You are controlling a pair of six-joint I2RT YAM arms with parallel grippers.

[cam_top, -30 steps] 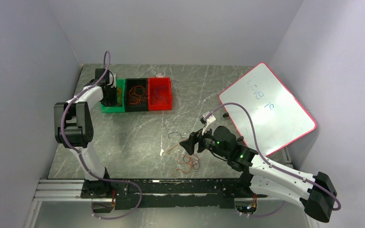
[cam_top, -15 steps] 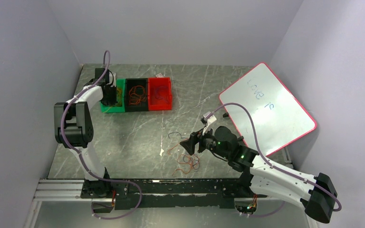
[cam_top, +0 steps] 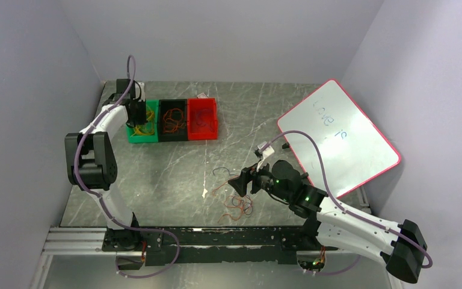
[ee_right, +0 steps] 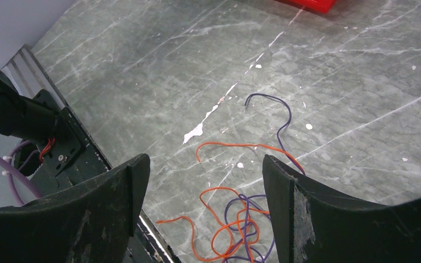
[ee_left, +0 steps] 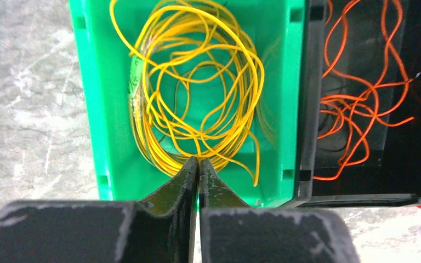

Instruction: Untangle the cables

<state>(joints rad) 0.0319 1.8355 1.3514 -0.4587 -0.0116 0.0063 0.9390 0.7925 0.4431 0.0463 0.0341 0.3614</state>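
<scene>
Yellow cables [ee_left: 197, 87] lie coiled in the green bin [ee_left: 101, 98]; they also show in the top view [cam_top: 144, 127]. My left gripper [ee_left: 198, 160] is shut, its tips right at the near side of the yellow coil; I cannot tell if a wire is pinched. It hangs over the bin [cam_top: 135, 113]. A tangle of orange and purple cables [ee_right: 238, 224] lies on the table [cam_top: 239, 206]. My right gripper [ee_right: 204, 164] is open and empty, hovering above the tangle [cam_top: 239, 182].
A black bin with orange cables [ee_left: 362, 87] and a red bin [cam_top: 202, 118] stand to the right of the green one. A loose purple wire [ee_right: 281, 118] lies beyond the tangle. A whiteboard [cam_top: 337, 135] leans at the right. The table's front rail [ee_right: 60, 142] is close by.
My left gripper has risen a little over the green bin, uncovering more of the yellow coil. The right arm has not moved.
</scene>
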